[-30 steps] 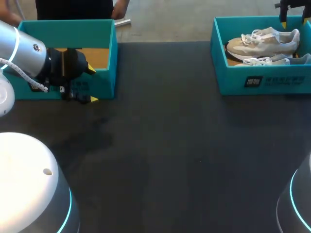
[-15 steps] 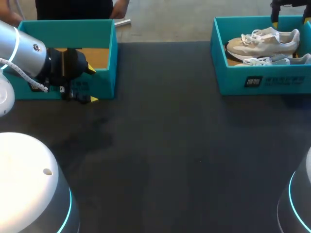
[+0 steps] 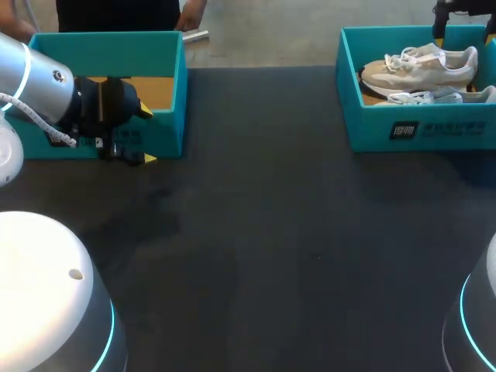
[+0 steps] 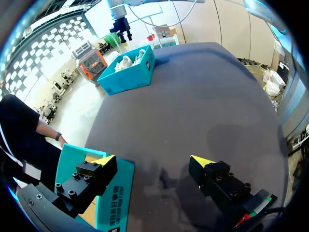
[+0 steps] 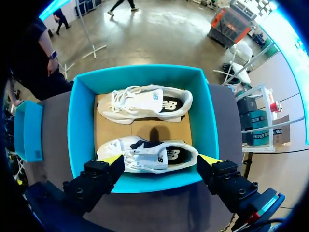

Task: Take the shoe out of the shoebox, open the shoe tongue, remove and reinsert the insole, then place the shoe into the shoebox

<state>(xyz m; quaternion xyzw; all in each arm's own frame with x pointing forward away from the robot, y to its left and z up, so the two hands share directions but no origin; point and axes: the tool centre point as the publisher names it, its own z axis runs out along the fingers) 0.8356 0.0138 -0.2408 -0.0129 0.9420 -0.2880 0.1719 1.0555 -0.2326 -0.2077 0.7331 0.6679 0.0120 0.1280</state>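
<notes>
Dark surface with two teal boxes along its far edge.
The matte black surface point(image 3: 263, 232) carries an open teal box point(image 3: 167, 128) at its far left and the shoebox point(image 3: 434, 128) at its far right (the same teal, with a printed label on its near wall). The two are well apart. Both sit flat, open side up, and a faint darker patch shows on the surface just in front of the left one.

shoebox point(image 5: 77, 130): teal, open | white shoes point(image 5: 145, 104): two, side by side inside
</notes>
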